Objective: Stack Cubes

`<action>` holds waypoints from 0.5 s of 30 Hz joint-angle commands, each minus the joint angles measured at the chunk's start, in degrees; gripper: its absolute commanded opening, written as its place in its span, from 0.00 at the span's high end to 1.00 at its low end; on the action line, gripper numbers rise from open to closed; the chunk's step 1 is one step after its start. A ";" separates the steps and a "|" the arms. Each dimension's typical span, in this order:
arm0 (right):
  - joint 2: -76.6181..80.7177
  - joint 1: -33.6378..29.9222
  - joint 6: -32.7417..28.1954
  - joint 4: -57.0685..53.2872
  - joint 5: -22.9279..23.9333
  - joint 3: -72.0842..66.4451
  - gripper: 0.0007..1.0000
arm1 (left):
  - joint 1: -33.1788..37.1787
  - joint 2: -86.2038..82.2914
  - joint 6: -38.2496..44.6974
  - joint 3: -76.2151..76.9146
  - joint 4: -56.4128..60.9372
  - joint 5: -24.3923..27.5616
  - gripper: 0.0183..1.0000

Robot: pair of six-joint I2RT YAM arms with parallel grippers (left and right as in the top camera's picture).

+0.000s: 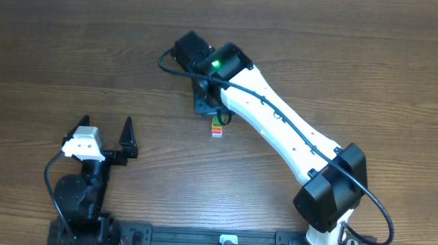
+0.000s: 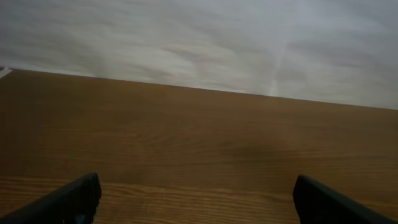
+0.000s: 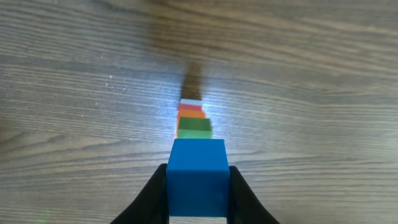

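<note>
The right gripper [image 3: 198, 190] is clenched on a blue cube [image 3: 198, 174]; its two black fingers [image 3: 151, 196] press on the two opposite sides of the cube, and the cube sits straight between them. Just beyond the blue cube, in the right wrist view, there is a stack [image 3: 193, 121] of four small cubes. The green cube [image 3: 194, 127] is the nearest one to the gripper, then comes the orange cube [image 3: 191, 114], then the red one, and the white one is the farthest. The blue cube is in line with this stack, but I cannot tell if it already touches the green cube or is still a little apart from it. In the top view the same stack [image 1: 217, 128] stands on the wooden table [image 1: 372, 63], just beside the black head of the right arm [image 1: 279, 118], whose white body reaches across the middle toward it. The left gripper [image 1: 106, 124] is well apart from the stack and from the right gripper, close to its own base. Its fingers [image 2: 68, 200] are spread wide, released, with nothing between them, and they hang over bare wood.
</note>
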 commanded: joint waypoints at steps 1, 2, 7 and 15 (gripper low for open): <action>-1.09 0.63 2.78 1.09 -1.25 -2.49 0.99 | 0.31 -0.46 1.03 -0.59 0.15 0.33 0.00; -1.09 0.63 3.30 1.09 -1.38 -2.91 0.99 | 0.31 -0.46 1.03 -0.59 0.15 0.33 0.00; -1.11 0.68 4.04 1.99 -3.23 -4.00 0.99 | 0.31 -0.46 1.03 -0.59 0.15 0.33 0.00; -2.54 0.66 4.04 6.21 -4.02 -7.54 0.99 | 0.31 -0.46 1.03 -0.59 0.15 0.33 0.00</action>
